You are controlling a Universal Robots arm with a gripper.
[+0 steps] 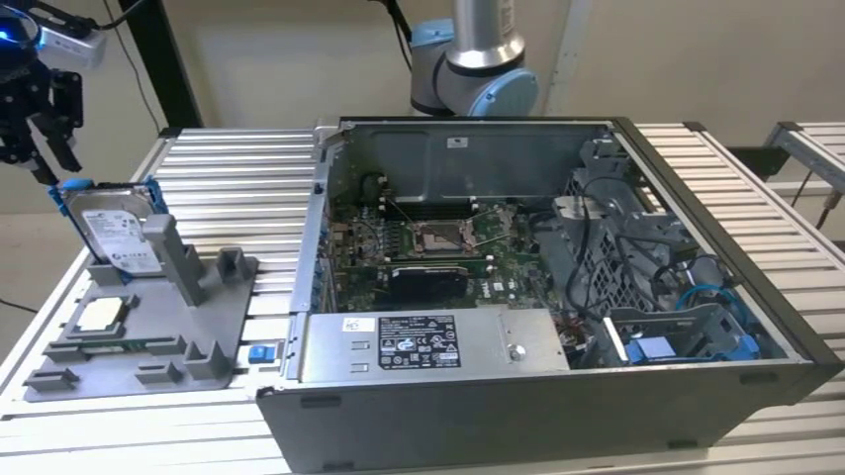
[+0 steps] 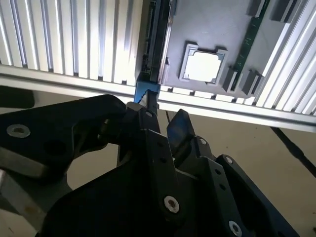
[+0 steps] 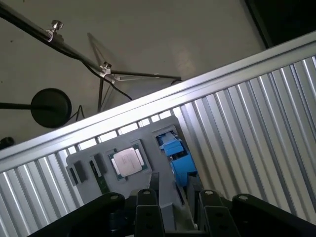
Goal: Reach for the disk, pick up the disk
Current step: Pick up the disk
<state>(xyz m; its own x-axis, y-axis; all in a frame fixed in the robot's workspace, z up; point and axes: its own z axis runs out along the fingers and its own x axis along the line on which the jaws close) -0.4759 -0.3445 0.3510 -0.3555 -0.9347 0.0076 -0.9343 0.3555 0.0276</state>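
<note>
The disk [image 1: 117, 234], a silver-grey drive with a white label in a bright blue bracket, stands on edge in a grey holder [image 1: 185, 297] at the exterior view's left. My gripper [image 1: 38, 161] hangs just above and slightly behind its top corner, fingers pointing down and open, apart from the disk. In the second wrist view the disk [image 2: 156, 44] appears edge-on, its blue bracket end lying between the spread fingertips of my gripper [image 2: 161, 116]. The first wrist view has the blue bracket [image 3: 176, 154] just past my open gripper [image 3: 178, 196].
A small square silver chip [image 1: 103, 315] and a memory stick [image 1: 113, 345] lie in the same grey holder. An open computer case [image 1: 528, 267] takes up the middle and right of the slatted metal table [image 1: 237, 168]. The table's edge [image 2: 74, 81] runs just under my gripper.
</note>
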